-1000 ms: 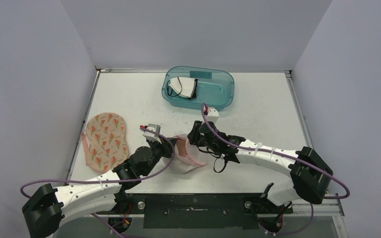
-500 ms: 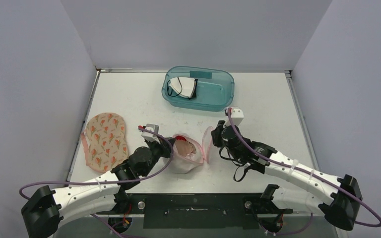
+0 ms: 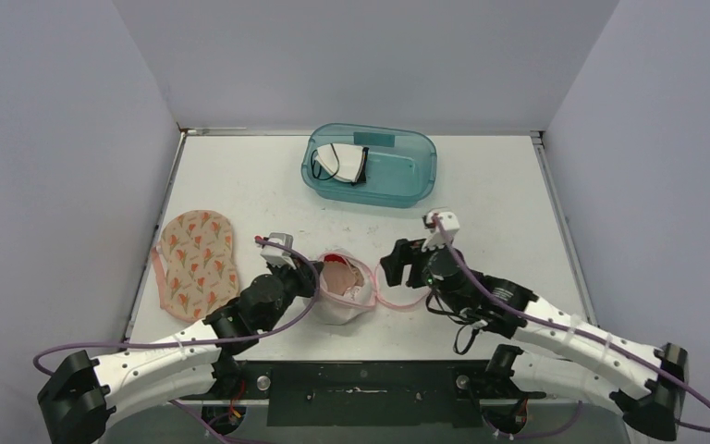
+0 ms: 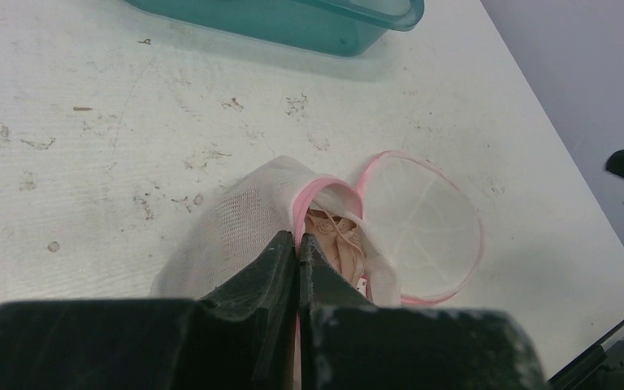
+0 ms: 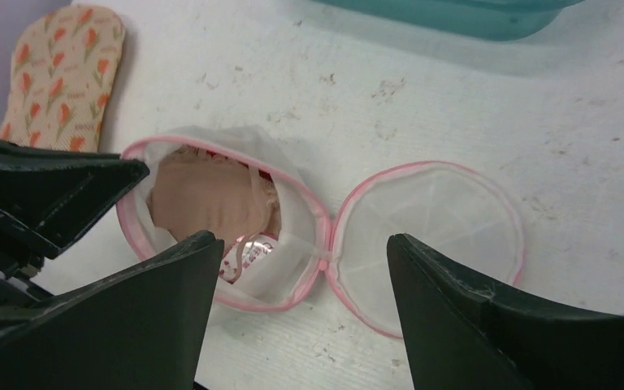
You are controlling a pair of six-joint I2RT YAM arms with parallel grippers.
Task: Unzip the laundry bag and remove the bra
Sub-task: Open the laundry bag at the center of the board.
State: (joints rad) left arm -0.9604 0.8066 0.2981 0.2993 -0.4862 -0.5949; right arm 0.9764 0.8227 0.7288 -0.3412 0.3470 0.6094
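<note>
The round white mesh laundry bag [image 3: 337,305] with pink trim lies unzipped mid-table. Its lid [image 3: 407,296] is folded out flat to the right. A beige bra [image 3: 340,276] sits inside the bag [image 5: 292,252], seen as the bra [image 5: 207,195] in the right wrist view and the bra [image 4: 337,244] in the left wrist view. My left gripper [image 3: 307,282] is shut on the bag's pink rim at its left side, fingertips together at the gripper [image 4: 298,240]. My right gripper [image 3: 405,264] hovers open over the lid [image 5: 431,219], holding nothing; the gripper [image 5: 302,238] straddles the hinge.
A teal plastic bin [image 3: 370,166] stands at the back with a white garment with black straps [image 3: 342,162] in it. An orange floral fabric pad [image 3: 196,262] lies at the left by the table's edge. Side walls enclose the table [image 3: 240,185].
The right gripper pulled the lid away rightward, then opened and let it drop flat on the table. The left gripper has kept its hold on the rim.
</note>
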